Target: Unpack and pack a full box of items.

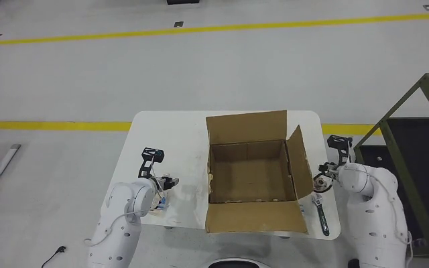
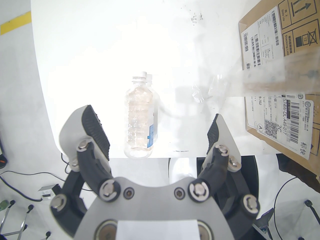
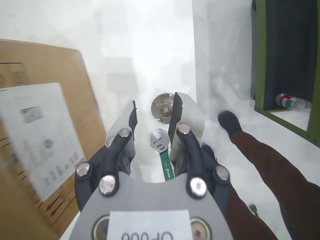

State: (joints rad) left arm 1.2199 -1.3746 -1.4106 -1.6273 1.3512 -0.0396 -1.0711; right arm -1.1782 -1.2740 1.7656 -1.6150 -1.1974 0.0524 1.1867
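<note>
The left gripper (image 2: 152, 113) hangs over the table's (image 1: 167, 134) front left corner with its fingers spread wide, gripping nothing. A clear bottle (image 2: 140, 116) lies on its side below the gap between them. Its base is at the table's front edge and its white cap points toward the far edge. A blue label shows on its side.

The cardboard box (image 1: 247, 127) sits right of the table's middle, all four flaps folded out and its brown floor showing.

The right gripper (image 3: 155, 99) is near the right edge, just beside the box's right flap, about half open and holding nothing. A round metal flange (image 3: 162, 111) lies under its fingertips; contact cannot be told. A green-handled wrench (image 3: 161, 148) lies just beside the flange, toward the front right corner.
</note>
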